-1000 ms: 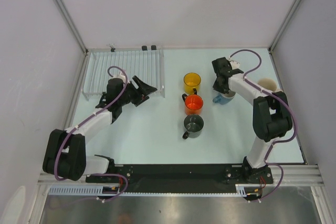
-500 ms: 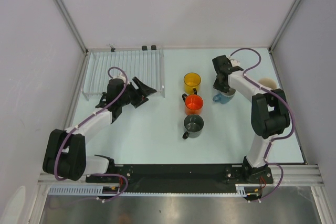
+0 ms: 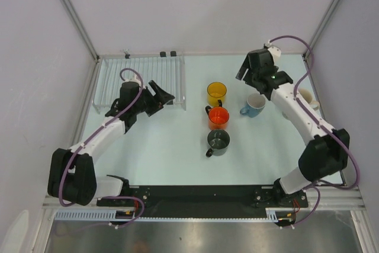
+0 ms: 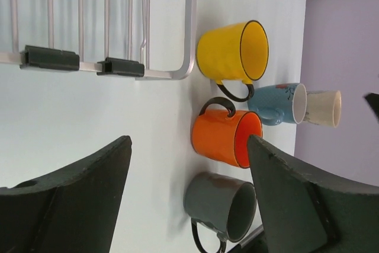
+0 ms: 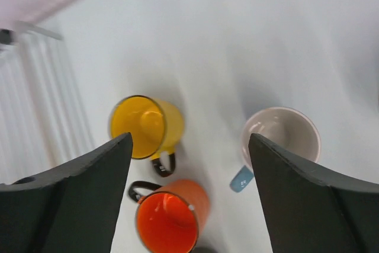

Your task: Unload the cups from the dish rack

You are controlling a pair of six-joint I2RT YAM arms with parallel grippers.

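Observation:
The clear dish rack [image 3: 142,81] lies at the back left, and its corner with black clips [image 4: 118,28] shows in the left wrist view. Several cups stand upright on the table right of it: yellow [image 3: 217,92], orange [image 3: 218,117], dark grey [image 3: 218,140], light blue [image 3: 255,104] and cream [image 3: 304,96], the last partly hidden by the right arm. My left gripper [image 3: 164,98] hovers open at the rack's near right corner, holding nothing. My right gripper [image 3: 247,74] is open above and behind the light blue cup [image 5: 281,134], apart from it.
Grey enclosure walls [image 3: 35,57] and slanted metal posts [image 3: 71,13] close in the table on the left, back and right. A black rail [image 3: 195,194] with both arm bases runs along the near edge.
My right gripper has opened, let go of the light blue cup and lifted back away from it. My left gripper has opened wider and shifted slightly toward the rack.

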